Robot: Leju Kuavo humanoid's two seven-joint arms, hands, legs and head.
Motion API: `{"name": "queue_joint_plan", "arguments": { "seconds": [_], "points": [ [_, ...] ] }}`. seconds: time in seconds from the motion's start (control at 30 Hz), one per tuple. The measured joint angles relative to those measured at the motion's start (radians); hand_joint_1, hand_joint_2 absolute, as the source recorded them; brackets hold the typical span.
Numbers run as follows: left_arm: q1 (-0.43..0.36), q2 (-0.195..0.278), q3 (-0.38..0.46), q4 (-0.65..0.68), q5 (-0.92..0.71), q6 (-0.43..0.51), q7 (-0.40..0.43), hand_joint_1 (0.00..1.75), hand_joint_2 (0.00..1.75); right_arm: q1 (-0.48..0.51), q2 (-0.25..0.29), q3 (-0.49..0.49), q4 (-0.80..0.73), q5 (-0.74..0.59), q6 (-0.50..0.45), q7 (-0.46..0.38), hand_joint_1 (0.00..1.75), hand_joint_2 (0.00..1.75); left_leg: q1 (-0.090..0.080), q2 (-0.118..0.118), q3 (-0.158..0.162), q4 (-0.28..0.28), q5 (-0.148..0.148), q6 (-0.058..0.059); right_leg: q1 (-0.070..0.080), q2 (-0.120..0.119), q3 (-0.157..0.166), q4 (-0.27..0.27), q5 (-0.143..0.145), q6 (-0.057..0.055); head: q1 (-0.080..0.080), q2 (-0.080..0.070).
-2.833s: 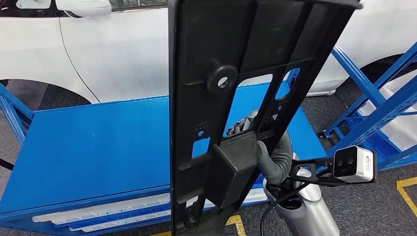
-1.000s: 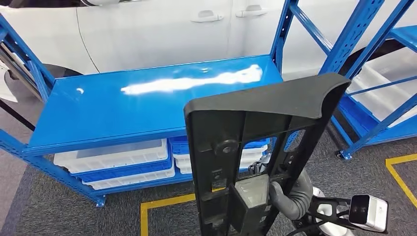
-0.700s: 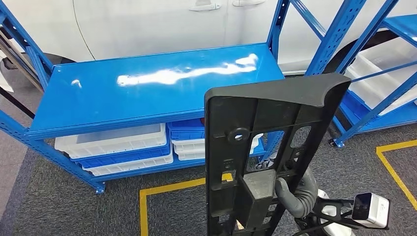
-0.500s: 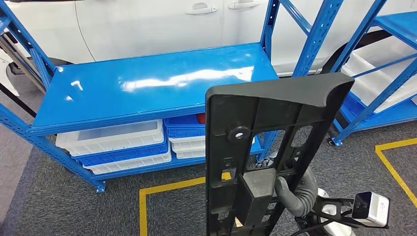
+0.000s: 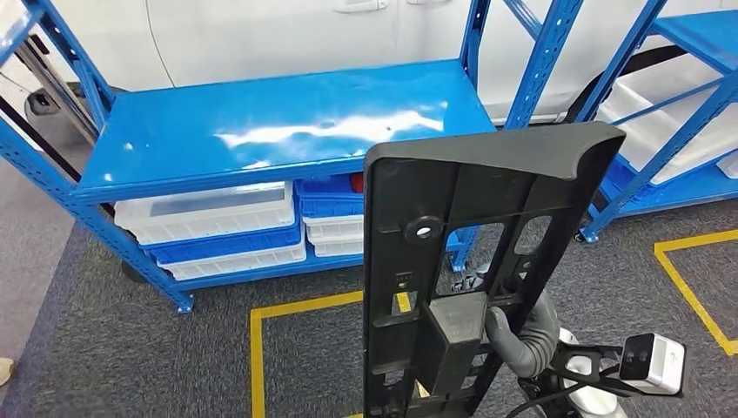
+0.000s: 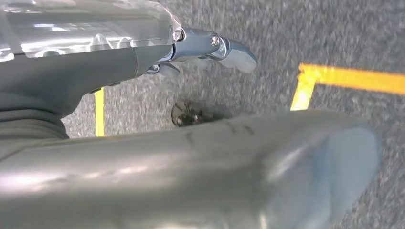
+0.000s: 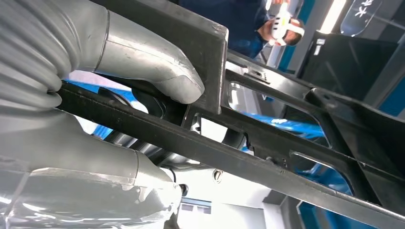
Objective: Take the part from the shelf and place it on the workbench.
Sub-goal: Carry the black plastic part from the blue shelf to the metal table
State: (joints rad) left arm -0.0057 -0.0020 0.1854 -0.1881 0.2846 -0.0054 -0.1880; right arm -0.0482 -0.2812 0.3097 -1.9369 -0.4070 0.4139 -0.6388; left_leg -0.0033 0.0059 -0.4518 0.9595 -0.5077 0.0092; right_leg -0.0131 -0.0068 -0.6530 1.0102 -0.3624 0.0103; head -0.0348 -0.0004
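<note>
Right hand (image 5: 519, 335) grips the part (image 5: 474, 261), a tall black moulded plastic panel, ribbed, with cut-out slots, a round boss and a curved top lip, upright before the glossy blue steel shelf (image 5: 287, 131). White and blue plastic bins (image 5: 218, 231) sit stacked under its deck; contents can't be made out. Left hand (image 6: 200, 47) hangs over speckled grey carpet (image 6: 334, 38), fingers loose, holding nothing.

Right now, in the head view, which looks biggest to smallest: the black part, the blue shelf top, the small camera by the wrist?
1. Black part; it is nearer.
2. Blue shelf top.
3. Wrist camera.
</note>
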Motion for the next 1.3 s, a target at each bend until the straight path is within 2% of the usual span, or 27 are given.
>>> {"name": "queue_joint_plan", "arguments": {
  "seconds": [0.03,0.07,0.13,0.17,0.2,0.23,0.3,0.37,0.43,0.5,0.53,0.57,0.63,0.67,0.7,0.73,0.77,0.8,0.87,0.93,1.0,1.03,1.1,1.17,1.2,1.23,1.3],
  "points": [
    [-0.001,0.000,0.000,0.000,0.000,0.000,0.000,0.00,0.00,-0.001,0.002,0.000,0.001,0.000,0.000,0.000,1.75,1.75,0.002,0.002,-0.010,-0.005,0.015,0.006,0.000,0.002,-0.008,0.016,-0.026,0.005,0.000,0.000],
    [-0.001,-0.001,0.000,0.000,0.000,0.001,0.001,0.00,0.00,-0.002,0.003,0.000,0.003,0.000,0.000,0.000,1.75,1.75,0.004,0.005,-0.024,-0.008,0.030,0.010,0.000,0.004,-0.020,0.052,-0.071,0.008,0.000,0.000],
    [0.001,-0.001,0.000,0.000,0.000,0.001,0.002,0.00,0.00,-0.004,0.007,0.000,0.009,0.001,0.000,0.000,1.75,1.75,0.004,0.007,-0.057,-0.004,0.055,0.016,-0.001,0.005,-0.048,0.172,-0.176,0.014,0.000,0.000],
    [0.002,-0.001,0.000,0.000,0.000,0.001,0.003,0.00,0.00,-0.004,0.009,0.000,0.012,0.002,0.000,0.000,1.75,1.75,0.003,0.007,-0.075,0.001,0.066,0.016,-0.002,0.005,-0.055,0.229,-0.201,0.016,0.000,0.000],
    [0.003,-0.001,0.000,0.000,0.000,0.002,0.004,0.00,0.00,-0.004,0.011,0.000,0.016,0.004,0.000,0.000,1.75,1.75,0.003,0.007,-0.094,0.006,0.077,0.015,-0.002,0.005,-0.052,0.266,-0.201,0.018,0.000,0.000],
    [0.003,-0.002,0.000,0.000,0.000,0.002,0.004,0.00,0.00,-0.004,0.012,0.000,0.019,0.005,0.000,0.000,1.75,1.75,0.003,0.008,-0.114,0.013,0.087,0.013,-0.003,0.005,-0.033,0.269,-0.180,0.019,0.000,0.000],
    [0.003,-0.002,0.000,0.000,0.000,0.002,0.006,0.00,0.00,-0.005,0.014,0.000,0.022,0.007,0.000,0.000,1.75,1.75,0.005,0.007,-0.150,0.030,0.103,0.007,-0.004,0.004,0.050,0.181,-0.136,0.017,0.000,0.000],
    [0.003,-0.003,0.000,0.000,0.000,0.002,0.007,0.00,0.00,-0.006,0.017,0.000,0.023,0.009,0.000,0.000,1.75,1.75,0.003,0.006,-0.175,0.045,0.116,-0.003,0.000,0.005,0.136,0.054,-0.147,0.008,0.000,0.000],
    [0.004,-0.003,0.000,0.000,-0.001,0.003,0.008,0.00,0.00,-0.008,0.018,-0.001,0.024,0.010,0.000,-0.001,1.75,1.75,0.002,0.006,-0.185,0.047,0.132,-0.014,0.007,0.007,0.161,0.001,-0.162,-0.007,0.000,0.000],
    [0.006,-0.003,0.000,0.001,-0.001,0.003,0.009,0.00,0.00,-0.010,0.022,-0.001,0.026,0.010,0.000,-0.001,1.75,1.75,0.004,0.004,-0.194,0.048,0.138,-0.025,0.005,0.006,0.145,-0.003,-0.145,-0.024,0.000,0.000],
    [0.006,-0.004,0.000,0.002,-0.002,0.002,0.009,0.00,0.00,-0.011,0.024,-0.001,0.027,0.011,0.000,0.000,1.75,1.75,0.005,0.003,-0.204,0.065,0.117,-0.030,0.004,0.004,0.135,-0.005,-0.133,-0.033,0.000,0.000],
    [0.007,-0.004,0.000,0.002,-0.002,0.001,0.009,0.00,0.00,-0.012,0.027,-0.001,0.028,0.011,0.000,0.000,1.75,1.75,0.007,0.002,-0.218,0.099,0.079,-0.036,0.001,0.003,0.122,-0.007,-0.121,-0.040,-0.001,0.000],
    [0.007,-0.004,0.000,0.002,-0.005,-0.001,0.008,0.00,0.00,-0.015,0.032,-0.001,0.028,0.012,-0.003,0.002,1.75,1.75,0.010,0.001,-0.251,0.221,-0.021,-0.046,0.001,0.002,0.096,-0.007,-0.099,-0.046,-0.001,0.000],
    [0.007,-0.004,0.000,0.002,-0.006,-0.002,0.007,0.00,0.00,-0.015,0.034,-0.001,0.028,0.013,-0.005,0.004,1.75,1.75,0.011,0.001,-0.262,0.284,-0.053,-0.050,0.002,0.002,0.082,-0.006,-0.088,-0.046,-0.001,0.000],
    [0.006,-0.004,0.000,0.002,-0.008,-0.004,0.006,0.00,0.00,-0.015,0.036,-0.001,0.029,0.014,-0.007,0.006,1.75,1.75,0.012,0.001,-0.262,0.325,-0.064,-0.051,0.002,0.002,0.069,-0.005,-0.078,-0.045,-0.001,0.000],
    [0.006,-0.003,0.000,0.002,-0.010,-0.005,0.006,0.00,0.00,-0.015,0.038,-0.001,0.029,0.016,-0.009,0.008,1.75,1.75,0.013,0.001,-0.245,0.330,-0.053,-0.052,0.002,0.002,0.057,-0.005,-0.068,-0.043,-0.001,0.000],
    [0.006,-0.003,0.000,0.002,-0.011,-0.006,0.006,0.00,0.00,-0.015,0.039,-0.001,0.029,0.018,-0.011,0.010,1.75,1.75,0.013,0.001,-0.208,0.294,-0.029,-0.051,0.002,0.002,0.046,-0.004,-0.060,-0.040,-0.001,0.000],
    [0.005,-0.003,0.000,0.002,-0.012,-0.007,0.006,0.00,0.00,-0.015,0.040,-0.001,0.029,0.019,-0.014,0.010,1.75,1.75,0.014,0.000,-0.154,0.225,-0.004,-0.048,0.002,0.002,0.037,-0.004,-0.051,-0.037,-0.001,0.000],
    [0.003,-0.001,0.000,0.002,-0.012,-0.009,0.005,0.00,0.00,-0.015,0.040,-0.001,0.028,0.022,-0.016,0.011,1.75,1.75,0.011,-0.004,-0.053,0.075,0.011,-0.038,0.003,0.003,0.024,-0.004,-0.035,-0.026,-0.001,0.000],
    [0.003,0.000,0.000,0.002,-0.012,-0.009,0.005,0.00,0.00,-0.014,0.041,-0.001,0.028,0.026,-0.017,0.010,1.75,1.75,0.005,-0.009,-0.020,0.013,0.007,-0.027,0.003,0.002,0.019,-0.008,-0.019,-0.013,0.000,0.000],
    [0.003,0.000,0.000,0.002,-0.010,-0.004,0.006,0.00,0.00,-0.010,0.041,0.000,0.028,0.031,-0.016,0.008,1.75,1.75,0.006,-0.006,-0.031,0.008,0.021,-0.014,0.002,0.003,0.015,-0.010,-0.011,0.000,0.000,0.000],
    [0.001,-0.001,0.000,0.002,-0.007,-0.001,0.006,0.00,0.00,-0.008,0.042,0.000,0.029,0.035,-0.016,0.006,1.75,1.75,0.008,-0.004,-0.037,0.005,0.029,-0.005,0.002,0.004,0.009,0.001,-0.026,0.005,0.000,0.000],
    [0.000,-0.003,0.002,0.002,-0.001,0.004,0.008,0.00,0.00,-0.005,0.046,0.002,0.032,0.044,-0.016,0.003,1.75,1.75,0.008,0.001,-0.053,0.003,0.048,0.011,0.000,0.005,-0.020,0.085,-0.106,0.012,0.000,0.000],
    [0.001,-0.005,0.005,0.002,0.002,0.006,0.010,0.00,0.00,-0.004,0.049,0.006,0.036,0.049,-0.016,0.002,1.75,1.75,0.003,0.003,-0.080,0.008,0.065,0.018,0.000,0.005,-0.059,0.222,-0.192,0.014,0.000,0.000],
    [0.001,-0.006,0.008,0.002,0.003,0.007,0.011,0.00,0.00,-0.003,0.050,0.007,0.038,0.051,-0.017,0.002,1.75,1.75,0.001,0.004,-0.094,0.012,0.073,0.019,0.000,0.005,-0.066,0.271,-0.207,0.014,0.000,0.000],
    [0.001,-0.007,0.012,0.002,0.004,0.008,0.012,0.00,0.00,-0.003,0.050,0.008,0.039,0.053,-0.017,0.002,1.75,1.75,-0.002,0.004,-0.109,0.016,0.081,0.019,0.000,0.005,-0.057,0.286,-0.201,0.013,0.000,0.000],
    [0.001,-0.009,0.017,0.002,0.005,0.011,0.013,0.00,0.00,-0.002,0.050,0.010,0.041,0.055,-0.017,0.002,1.75,1.75,-0.006,0.003,-0.137,0.028,0.094,0.018,0.003,0.005,0.017,0.208,-0.151,0.003,0.000,0.000]
  ]
}}
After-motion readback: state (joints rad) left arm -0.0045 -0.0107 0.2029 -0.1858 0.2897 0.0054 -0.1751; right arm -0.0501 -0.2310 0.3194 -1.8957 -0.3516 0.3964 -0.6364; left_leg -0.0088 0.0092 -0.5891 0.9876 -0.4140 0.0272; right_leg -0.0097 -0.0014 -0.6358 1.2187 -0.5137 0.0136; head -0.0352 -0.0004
